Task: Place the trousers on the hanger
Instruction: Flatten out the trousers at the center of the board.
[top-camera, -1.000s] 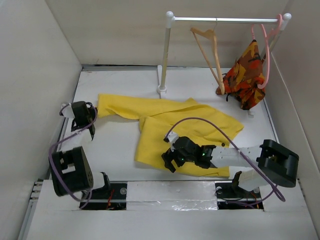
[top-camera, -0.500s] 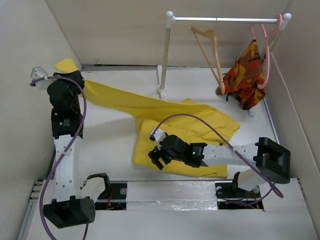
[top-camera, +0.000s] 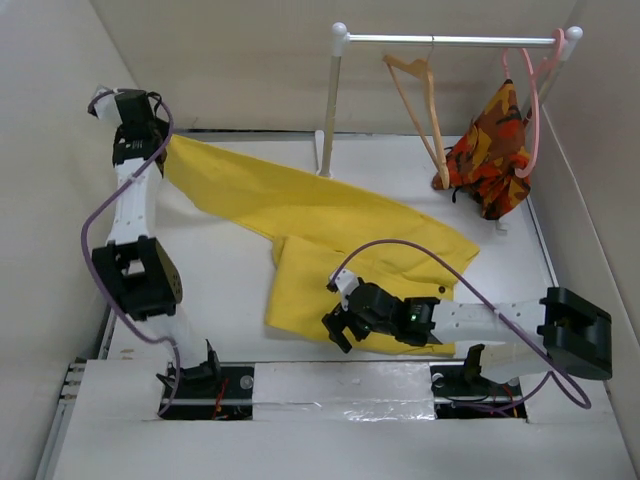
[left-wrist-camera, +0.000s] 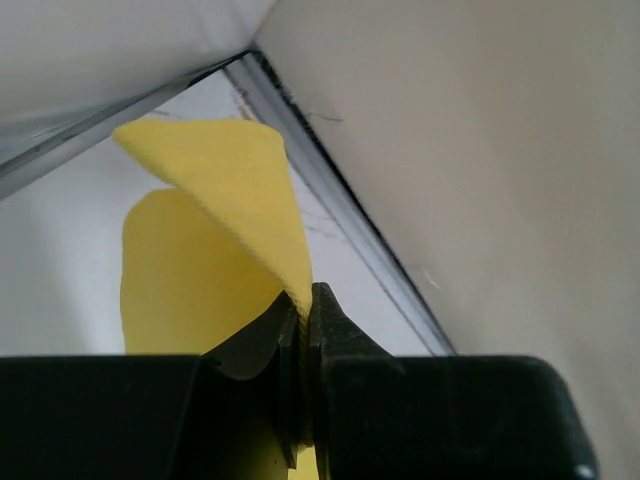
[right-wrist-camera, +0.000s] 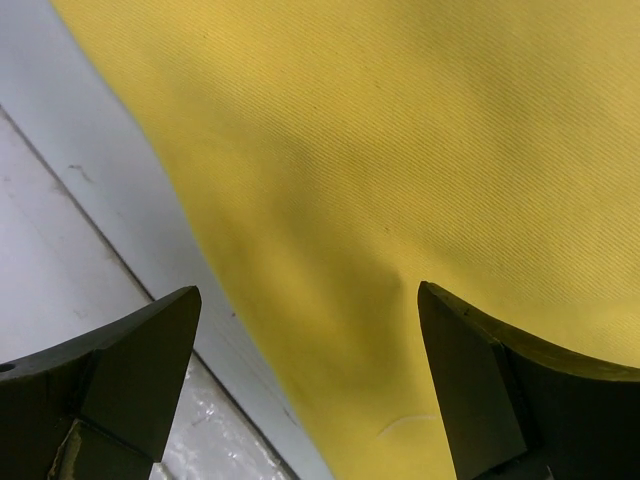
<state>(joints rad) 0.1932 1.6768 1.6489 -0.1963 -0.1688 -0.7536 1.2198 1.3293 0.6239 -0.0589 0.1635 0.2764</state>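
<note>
The bright yellow trousers (top-camera: 330, 225) lie spread over the middle of the table. One leg is stretched up to the far left corner. My left gripper (top-camera: 150, 140) is shut on the end of that leg and holds it raised; the cloth (left-wrist-camera: 225, 215) curls up from between its closed jaws in the left wrist view. My right gripper (top-camera: 338, 325) is open just above the near edge of the trousers (right-wrist-camera: 400, 150), its fingers spread wide with nothing between them. The tan wooden hanger (top-camera: 420, 105) hangs on the rail at the back right.
A white clothes rail (top-camera: 450, 40) on a post (top-camera: 328, 110) stands at the back. A thin pink hanger (top-camera: 528, 100) with an orange-red patterned garment (top-camera: 490, 145) hangs at its right end. White walls close in left, back and right.
My left arm has risen and swung to the far left corner, pulling the trouser leg up and taut. My right gripper moved left, then back a little to the right and nearer, still open.
</note>
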